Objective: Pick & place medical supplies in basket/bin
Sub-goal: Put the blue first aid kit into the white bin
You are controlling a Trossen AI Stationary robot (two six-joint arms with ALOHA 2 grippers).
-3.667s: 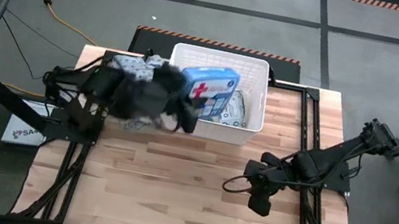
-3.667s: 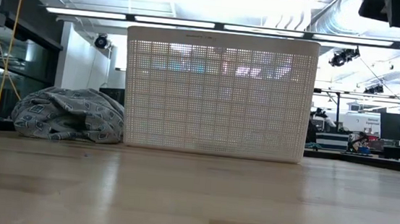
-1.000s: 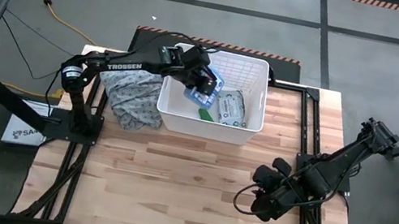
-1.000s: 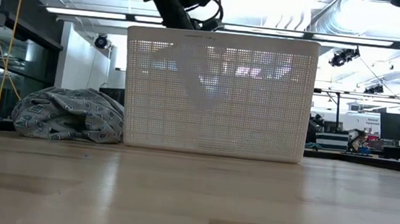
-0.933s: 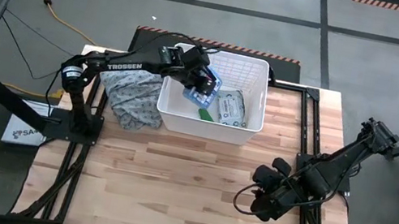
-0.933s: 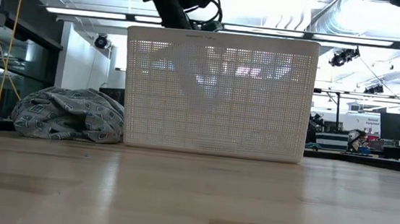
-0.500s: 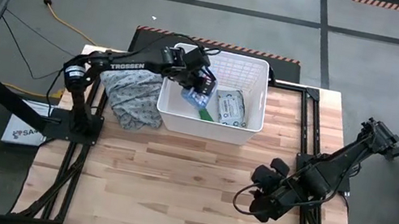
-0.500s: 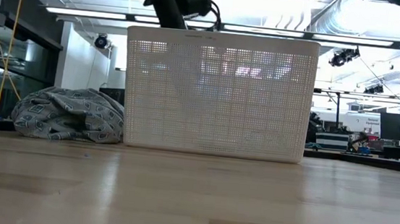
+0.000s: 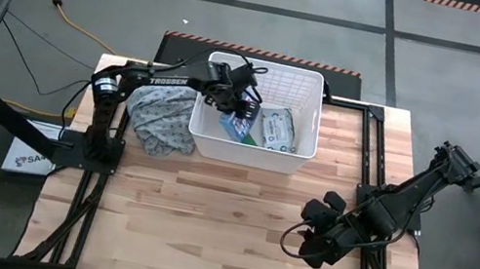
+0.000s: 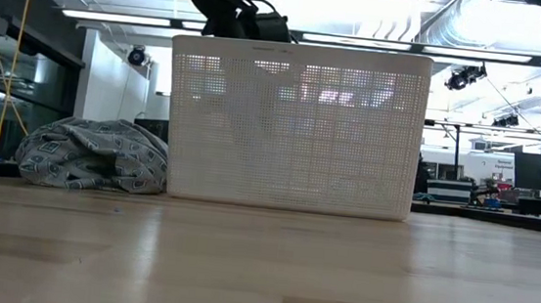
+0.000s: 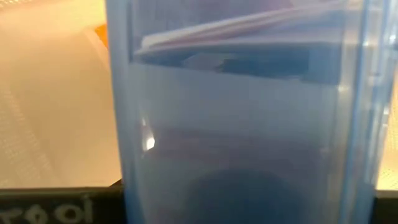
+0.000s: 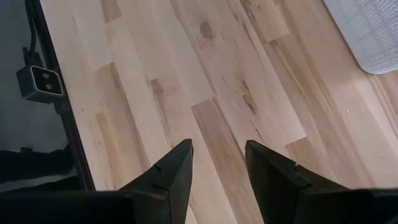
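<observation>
Lowered since before, the left gripper point(image 9: 240, 107), clamped on the box point(image 9: 236, 124), sinks into the basket point(image 9: 301, 150) at twelve o'clock for release; right gripper point(image 12: 219, 163) waits, fingers apart, at four.

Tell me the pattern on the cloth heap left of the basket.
Grey-blue with small repeating square motifs; the cloth heap shows best in the low view, beside the white basket.

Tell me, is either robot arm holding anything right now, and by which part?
The left gripper is shut on the blue flat first-aid box inside the white slatted plastic basket; where it grips is hidden. The right gripper holds nothing.
</observation>
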